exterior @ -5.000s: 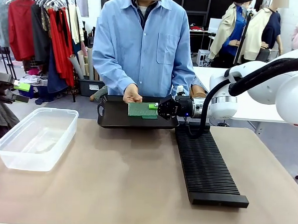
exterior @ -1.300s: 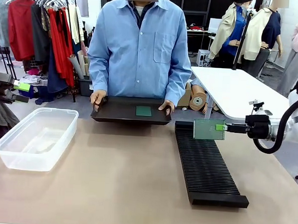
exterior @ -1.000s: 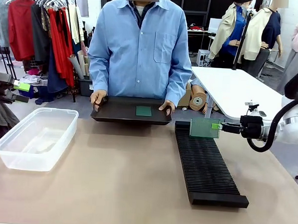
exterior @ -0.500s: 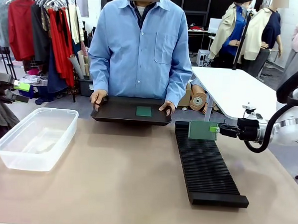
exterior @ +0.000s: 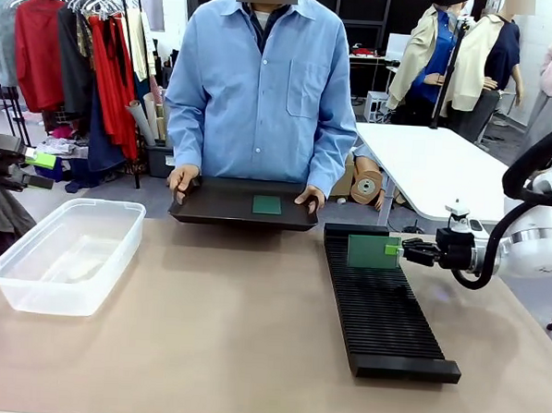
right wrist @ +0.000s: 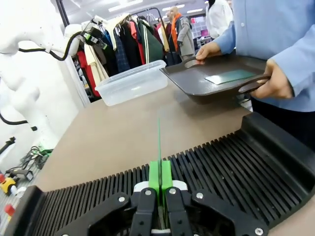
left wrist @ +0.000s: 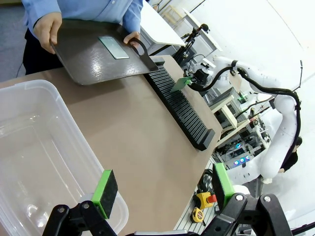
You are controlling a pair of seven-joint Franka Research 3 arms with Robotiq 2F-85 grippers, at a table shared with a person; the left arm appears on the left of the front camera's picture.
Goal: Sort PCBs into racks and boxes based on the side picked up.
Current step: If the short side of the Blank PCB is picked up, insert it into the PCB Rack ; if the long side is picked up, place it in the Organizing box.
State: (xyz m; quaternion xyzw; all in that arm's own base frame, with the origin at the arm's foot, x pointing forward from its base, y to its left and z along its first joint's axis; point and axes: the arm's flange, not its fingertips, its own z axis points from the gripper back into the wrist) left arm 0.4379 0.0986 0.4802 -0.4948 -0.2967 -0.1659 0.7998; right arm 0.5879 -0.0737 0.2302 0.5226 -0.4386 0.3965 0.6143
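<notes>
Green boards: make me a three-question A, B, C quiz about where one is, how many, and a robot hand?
1. Where is the board in the right gripper? A. upright over the black rack B. on the floor C. in the person's hand
2. How many boards lie on the black tray? A. three B. one C. none
3. The left gripper is: A. shut on a board B. shut, empty C. open
Answers: 1 A, it stands on edge above the slots. 2 B, one green board lies there. 3 C, its pads sit far apart.

Right arm extended level, right gripper (exterior: 401, 251) jaws clamped on a circuit board (exterior: 374, 251); left gripper (left wrist: 162, 184) jaws spread wide.
</notes>
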